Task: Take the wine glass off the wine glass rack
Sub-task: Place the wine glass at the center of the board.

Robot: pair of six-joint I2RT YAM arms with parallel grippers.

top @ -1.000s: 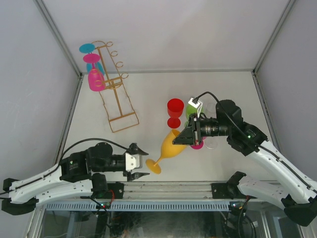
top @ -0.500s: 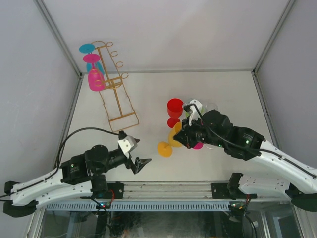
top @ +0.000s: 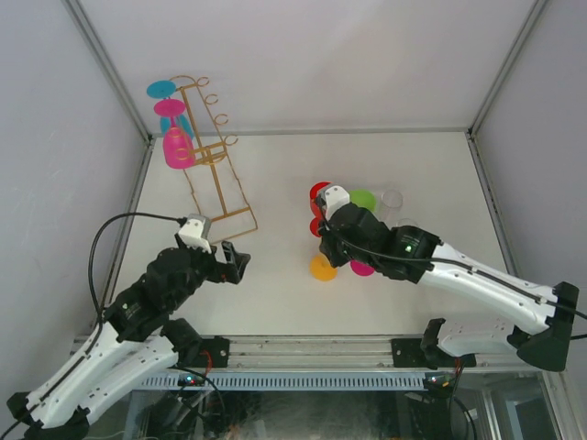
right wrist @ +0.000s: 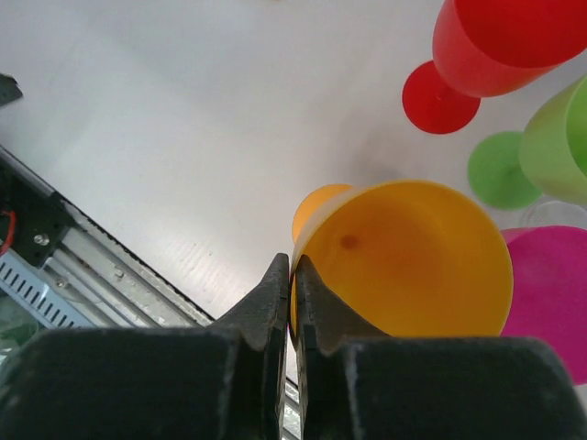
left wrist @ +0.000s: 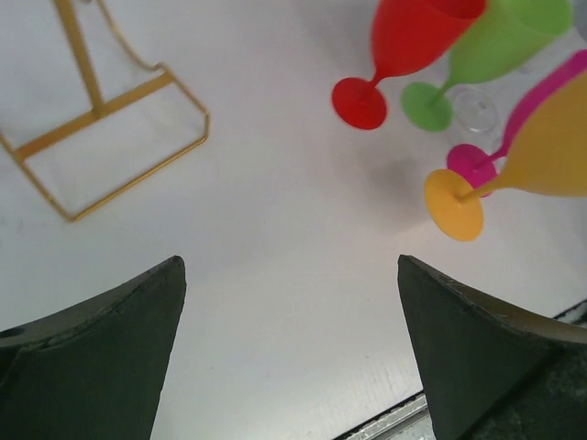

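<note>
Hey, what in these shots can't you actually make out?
Top view: the right arm hides the orange glass bowl and the right pincer.
Left wrist view: the wine glass rack is cut off by the top edge, hooks unseen.
Top view: blue glass bowl mostly behind the pink glass.

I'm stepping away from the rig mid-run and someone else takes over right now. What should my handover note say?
Left gripper: open, empty, over the table near the foot of the wine glass rack.
Right gripper: shut on the rim of the orange wine glass, which is tilted, its foot low by the red glass and green glass.
Done: orange glass is off the rack.
Left: release it upright. A pink glass and a blue glass hang on the rack.
</note>
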